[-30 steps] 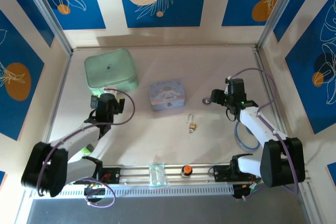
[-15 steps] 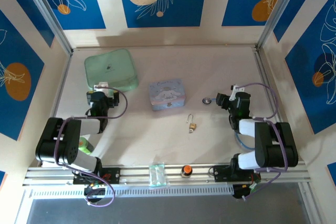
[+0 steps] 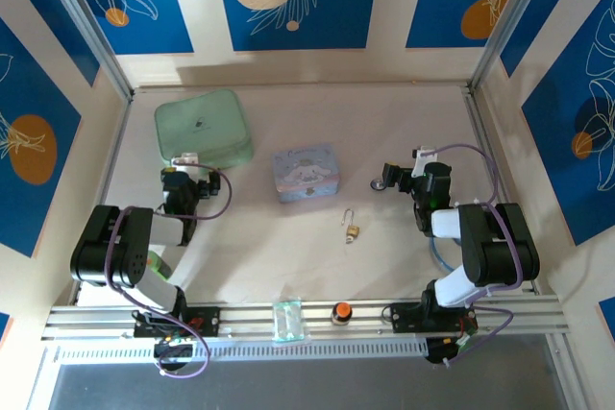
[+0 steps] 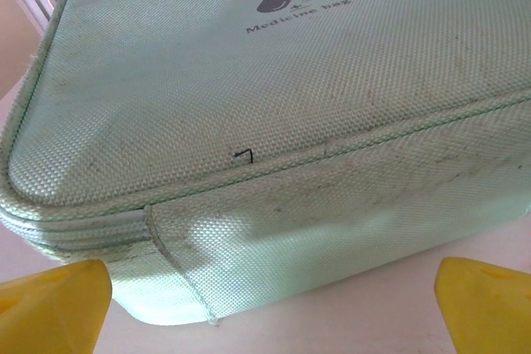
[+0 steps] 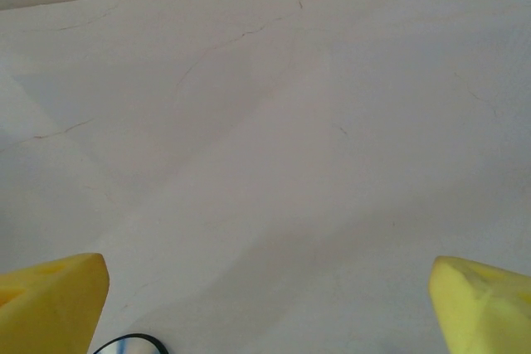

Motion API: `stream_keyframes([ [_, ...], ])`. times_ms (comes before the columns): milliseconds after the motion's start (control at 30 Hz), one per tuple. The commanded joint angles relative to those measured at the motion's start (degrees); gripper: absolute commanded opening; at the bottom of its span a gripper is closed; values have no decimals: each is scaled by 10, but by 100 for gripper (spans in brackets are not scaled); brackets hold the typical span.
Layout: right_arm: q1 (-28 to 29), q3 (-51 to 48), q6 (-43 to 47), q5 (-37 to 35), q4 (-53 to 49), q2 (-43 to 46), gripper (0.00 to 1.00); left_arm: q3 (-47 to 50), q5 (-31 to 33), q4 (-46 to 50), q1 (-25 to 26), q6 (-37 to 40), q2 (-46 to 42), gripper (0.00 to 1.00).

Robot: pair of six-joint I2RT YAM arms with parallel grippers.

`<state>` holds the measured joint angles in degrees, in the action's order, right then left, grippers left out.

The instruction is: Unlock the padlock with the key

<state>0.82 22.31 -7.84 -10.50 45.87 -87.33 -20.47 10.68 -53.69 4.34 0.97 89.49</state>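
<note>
The padlock [image 3: 352, 229], a tiny brass body with a thin silver shackle, lies on the table right of centre, apart from both grippers. The key is too small to pick out. A small dark ring [image 3: 379, 184] lies just left of my right gripper [image 3: 393, 176]; its edge shows at the bottom of the right wrist view [image 5: 129, 346]. My right gripper [image 5: 265, 308] is open over bare table. My left gripper [image 3: 181, 162] sits at the left, facing the green bag [image 4: 274, 122]. It [image 4: 265, 308] is open, with nothing between its yellow fingertips [image 4: 54, 304].
A pale blue cartoon box [image 3: 306, 173] stands mid-table, up and left of the padlock. The green medicine bag [image 3: 200, 127] fills the back left corner. An orange-and-black knob [image 3: 340, 312] and a clear plastic piece [image 3: 286, 320] sit on the front rail.
Both grippers have come down a little. The left gripper has moved up to the green bag. The right gripper's jaws have spread wider beside the dark ring.
</note>
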Motion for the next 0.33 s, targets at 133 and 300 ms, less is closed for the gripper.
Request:
stream_keyframes([
  [133,-1,16,11,8,8,-1,99,1,-11,-24,-2,-2,2,99],
  [300,1,9,15,9,15,4,99,2,-11,-26,-2,-3,2,99],
])
